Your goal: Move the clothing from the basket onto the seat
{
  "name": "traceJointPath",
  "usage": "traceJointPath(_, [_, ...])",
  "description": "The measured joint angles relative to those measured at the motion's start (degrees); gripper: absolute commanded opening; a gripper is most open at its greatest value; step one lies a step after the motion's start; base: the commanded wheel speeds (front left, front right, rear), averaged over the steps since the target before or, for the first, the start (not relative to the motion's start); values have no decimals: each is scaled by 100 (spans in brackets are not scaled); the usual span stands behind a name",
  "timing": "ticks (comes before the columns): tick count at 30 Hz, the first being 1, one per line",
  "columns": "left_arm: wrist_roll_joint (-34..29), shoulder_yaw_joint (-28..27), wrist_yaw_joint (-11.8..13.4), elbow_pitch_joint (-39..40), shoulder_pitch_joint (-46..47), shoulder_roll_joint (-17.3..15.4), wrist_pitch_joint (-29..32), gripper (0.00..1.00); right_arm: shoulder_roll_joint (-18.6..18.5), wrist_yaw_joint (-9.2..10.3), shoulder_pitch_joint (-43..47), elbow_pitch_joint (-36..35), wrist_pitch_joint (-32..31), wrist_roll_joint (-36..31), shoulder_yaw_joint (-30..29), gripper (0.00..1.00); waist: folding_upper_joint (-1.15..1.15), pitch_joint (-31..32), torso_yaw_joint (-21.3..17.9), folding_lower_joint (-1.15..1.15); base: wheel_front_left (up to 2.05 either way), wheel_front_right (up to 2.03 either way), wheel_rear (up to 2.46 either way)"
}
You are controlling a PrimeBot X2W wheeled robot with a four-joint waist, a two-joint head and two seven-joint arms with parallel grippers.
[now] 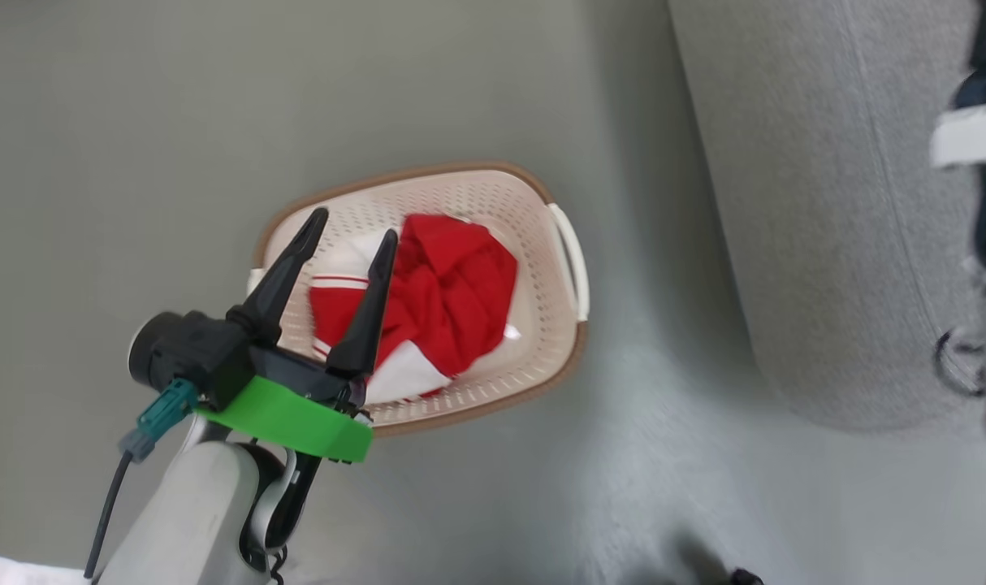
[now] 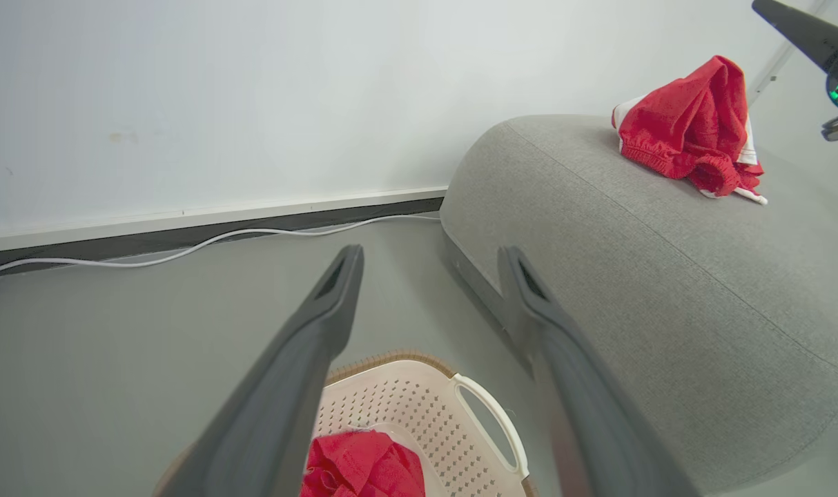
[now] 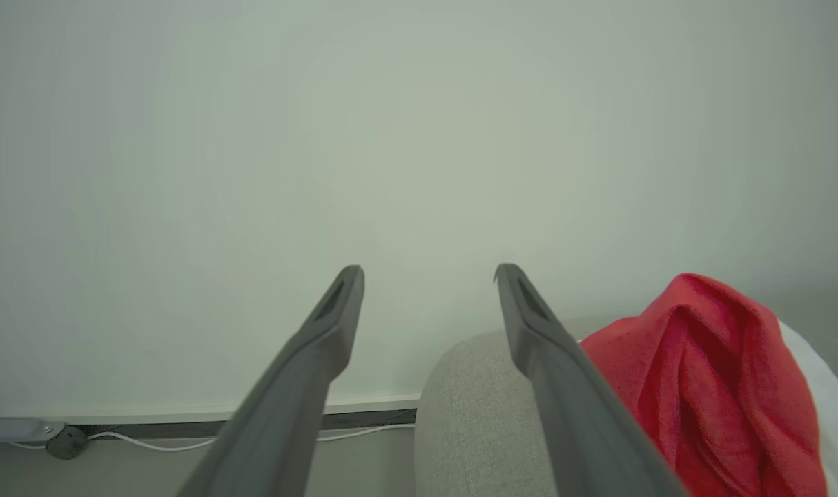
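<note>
The big grey woven-fabric seat (image 1: 826, 244) has a rounded edge and lies to the right of the left pincer (image 1: 355, 223). A strip of bare grey floor (image 1: 647, 341) runs between the seat and the cream plastic basket with holes and a brown rim (image 1: 542, 268). The left wrist view shows a red and white cloth bundle (image 2: 688, 131) on top of the seat. The head view shows the whole basket. The crumpled red and white clothing (image 1: 452, 301) in the basket lies just below the left pincer, whose fingers are spread and empty. The right pincer (image 3: 429, 269) is spread and empty too, with the bundle just to its right.
</note>
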State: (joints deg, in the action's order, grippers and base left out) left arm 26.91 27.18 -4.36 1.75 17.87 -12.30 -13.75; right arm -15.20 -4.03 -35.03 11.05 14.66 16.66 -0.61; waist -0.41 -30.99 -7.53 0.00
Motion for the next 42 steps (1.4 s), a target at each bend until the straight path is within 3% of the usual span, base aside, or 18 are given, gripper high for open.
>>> traceJointPath(5, [167, -275, 138, -285, -277, 210, -51, 100, 389, -59, 708, -124, 0, -42, 378, 100, 0, 410, 410, 0, 0, 0, 0])
traceJointPath(14, [200, -436, 144, -702, -592, 305, -52, 100, 483, -51, 1704, -141, 0, -493, 746, 100, 0, 1078, 1067, 0, 0, 0, 0])
traceJointPath(22, [333, -724, 169, -879, -1098, 233, -52, 100, 850, -26, 2344, -48, 0, -670, 1110, 100, 0, 1790, 1507, 0, 0, 0, 0])
traceJointPath(34, [333, -944, 193, -675, -1783, 136, -52, 100, 1004, 59, 2944, 4, -1, -726, 1446, 100, 0, 2786, 1703, 0, 0, 0, 0])
traceJointPath(42, [332, -976, 183, -483, -1856, 130, -53, 100, 1013, 111, 2983, -158, -1, -779, 1464, 100, 0, 2875, 1555, 0, 0, 0, 0])
